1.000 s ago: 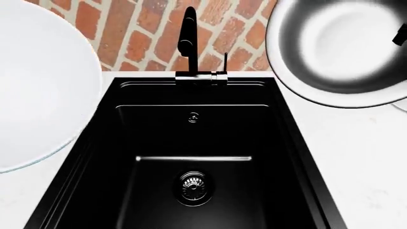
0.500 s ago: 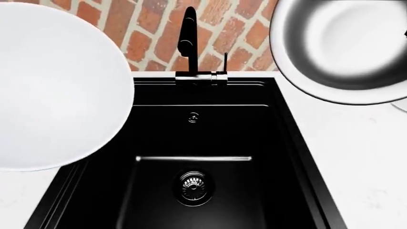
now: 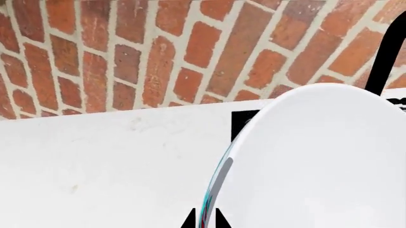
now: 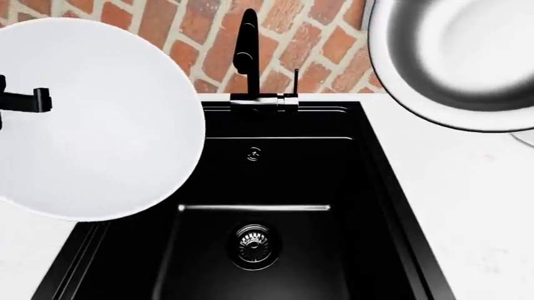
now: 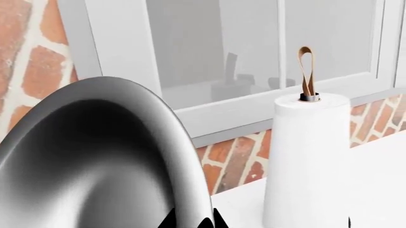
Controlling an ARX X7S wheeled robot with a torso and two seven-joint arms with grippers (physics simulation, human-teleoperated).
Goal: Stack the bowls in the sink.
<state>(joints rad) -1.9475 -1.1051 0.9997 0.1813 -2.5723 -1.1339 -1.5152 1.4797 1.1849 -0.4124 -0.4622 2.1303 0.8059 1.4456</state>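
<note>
So we've got both bowls up in the air right now. In the head view the white bowl (image 4: 92,119) hangs over the left edge of the sink (image 4: 250,181), its rim covering the sink's back-left corner and part of the counter (image 4: 467,206). Our left pincer (image 3: 204,219) is clamped on its rim; in the left wrist view the two dark fingertips (image 3: 189,222) sit on either side of the thin rim, where a bit of teal shows along the edge. A dark piece of the left arm (image 4: 24,100) pokes in over the bowl at the left edge of the head view.

The silver bowl (image 4: 467,56) with the shiny inside is up at the top right, over the counter just right of the sink's back corner, tilted so we see straight into it. Our right pincer (image 5: 193,221) is pinching its rim the same way, tips on both sides.

The sink itself has only the drain (image 4: 254,244) at the bottom, with the faucet (image 4: 246,50) standing at the back against the brick wall (image 4: 317,44). The right wrist view also catches a paper towel roll (image 5: 304,156) on the counter below a window (image 5: 254,47).
</note>
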